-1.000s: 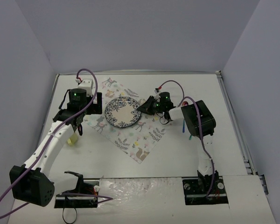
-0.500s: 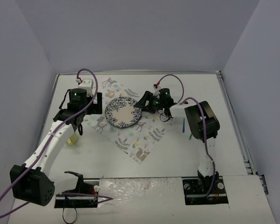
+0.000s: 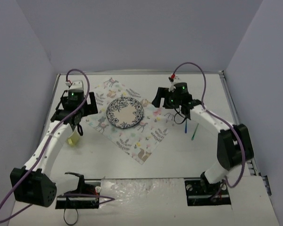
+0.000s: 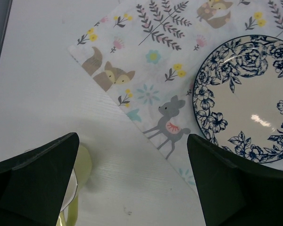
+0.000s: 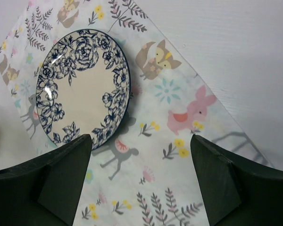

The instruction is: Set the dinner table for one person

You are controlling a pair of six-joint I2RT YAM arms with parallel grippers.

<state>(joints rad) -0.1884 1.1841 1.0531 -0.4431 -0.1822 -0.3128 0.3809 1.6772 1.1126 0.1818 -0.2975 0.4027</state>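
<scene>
Dinner table (image 3: 179, 155) carries a printed cloth (image 3: 146, 141) with a blue-rimmed plate (image 3: 125, 113) on it. Left claw (image 4: 132, 136) and right claw (image 5: 140, 137) both gape wide, holding nothing.

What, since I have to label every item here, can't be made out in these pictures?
- Top view: the blue stick and green stick right of the cloth are too small to identify.
- Left wrist view: the yellow object is half hidden behind a finger of the left gripper and cut by the bottom edge, so its shape is unclear.
- Left wrist view: the plate is cut off by the right edge.
</scene>
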